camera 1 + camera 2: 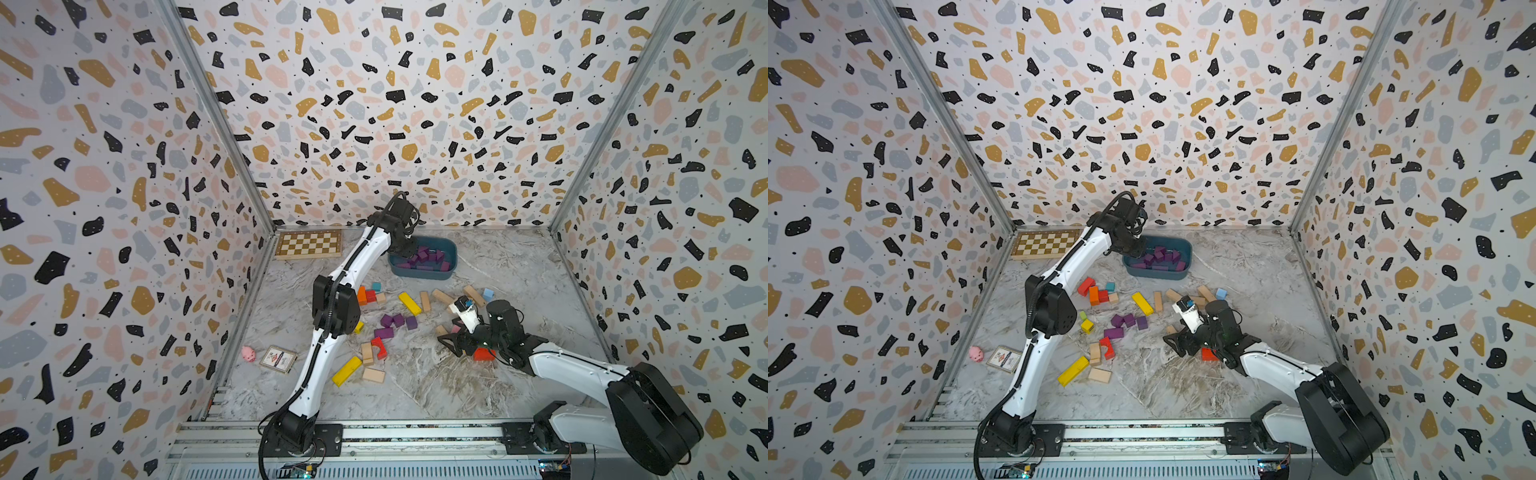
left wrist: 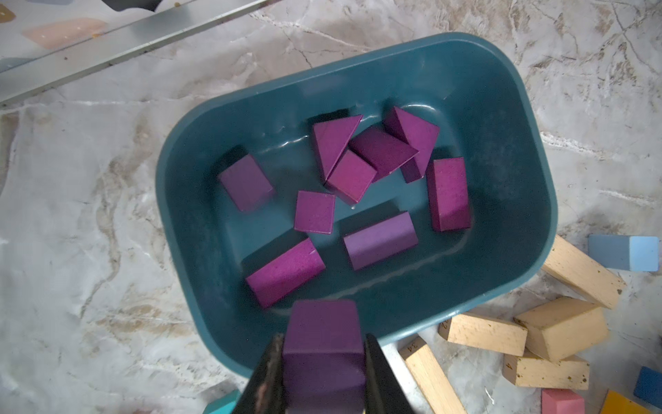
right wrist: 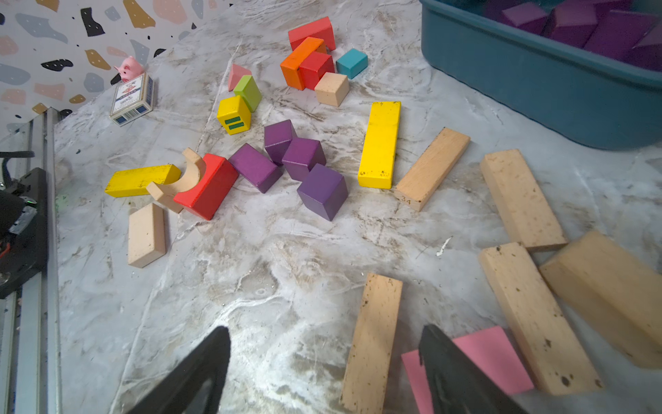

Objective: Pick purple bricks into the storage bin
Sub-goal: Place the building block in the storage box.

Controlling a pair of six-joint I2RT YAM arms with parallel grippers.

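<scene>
Pinching a purple brick [image 2: 322, 322], the left end effector [image 2: 324, 342] is hovering over the edge of the storage bin [image 2: 501, 107]; the right end effector [image 3: 322, 338] is hanging spread above the counter [image 3: 268, 269].

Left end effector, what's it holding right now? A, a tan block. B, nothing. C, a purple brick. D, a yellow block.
C: the left wrist view shows the left end effector shut on a purple brick over the bin's edge.
</scene>
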